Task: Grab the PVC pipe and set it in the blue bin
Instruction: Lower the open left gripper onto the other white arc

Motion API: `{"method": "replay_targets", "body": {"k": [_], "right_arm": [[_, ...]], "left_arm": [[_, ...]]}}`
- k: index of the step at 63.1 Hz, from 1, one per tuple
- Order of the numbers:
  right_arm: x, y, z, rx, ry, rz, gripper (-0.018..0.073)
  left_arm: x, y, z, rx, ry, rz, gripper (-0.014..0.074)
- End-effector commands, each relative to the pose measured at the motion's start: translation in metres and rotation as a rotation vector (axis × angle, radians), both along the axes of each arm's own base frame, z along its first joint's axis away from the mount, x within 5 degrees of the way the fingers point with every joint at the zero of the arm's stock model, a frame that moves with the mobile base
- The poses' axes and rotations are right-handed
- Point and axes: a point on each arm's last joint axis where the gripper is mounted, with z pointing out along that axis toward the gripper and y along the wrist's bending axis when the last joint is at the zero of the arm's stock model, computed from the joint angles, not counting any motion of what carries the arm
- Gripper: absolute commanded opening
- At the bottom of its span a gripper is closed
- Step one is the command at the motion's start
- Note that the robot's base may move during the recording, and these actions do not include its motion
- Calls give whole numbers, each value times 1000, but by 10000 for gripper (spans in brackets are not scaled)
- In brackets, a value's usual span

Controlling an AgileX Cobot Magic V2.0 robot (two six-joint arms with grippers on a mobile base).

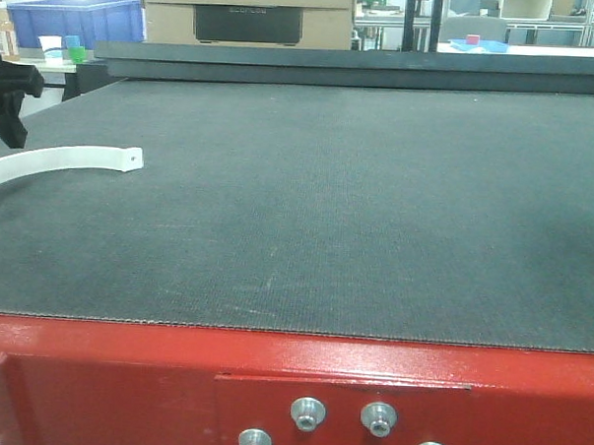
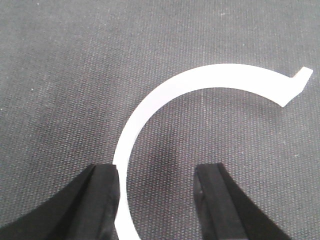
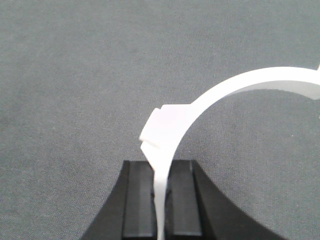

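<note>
A white curved PVC pipe piece (image 1: 58,160) lies on the dark mat at the far left. My left gripper (image 1: 8,111) hangs just above its left end. In the left wrist view that gripper (image 2: 157,175) is open, and the white arc (image 2: 200,80) runs down beside the inner edge of the left finger (image 2: 102,200), with bare mat across to the other finger. My right gripper (image 3: 161,172), out of the front view, is shut on a thin end of a white curved PVC piece (image 3: 240,87) above the mat. The blue bin (image 1: 74,21) stands at the back left, beyond the mat.
A raised dark ledge (image 1: 353,65) runs along the mat's far edge. Cardboard boxes (image 1: 247,13) stand behind it. Small cups (image 1: 63,50) sit by the bin. A blue tray (image 1: 477,45) is at the back right. The red frame (image 1: 290,390) borders the near side.
</note>
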Motion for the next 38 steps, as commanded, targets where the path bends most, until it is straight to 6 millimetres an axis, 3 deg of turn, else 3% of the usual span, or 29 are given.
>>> {"method": "replay_targets", "body": {"k": [1,38], "right_arm": [[-2,0,3,-3,-22,-1,-162],[-2,0,3,-2,-18,0,-162]], "left_arm": [[2,0,1,23,-11,-13,279],[8,1,-22,31,39,-19,279]]}}
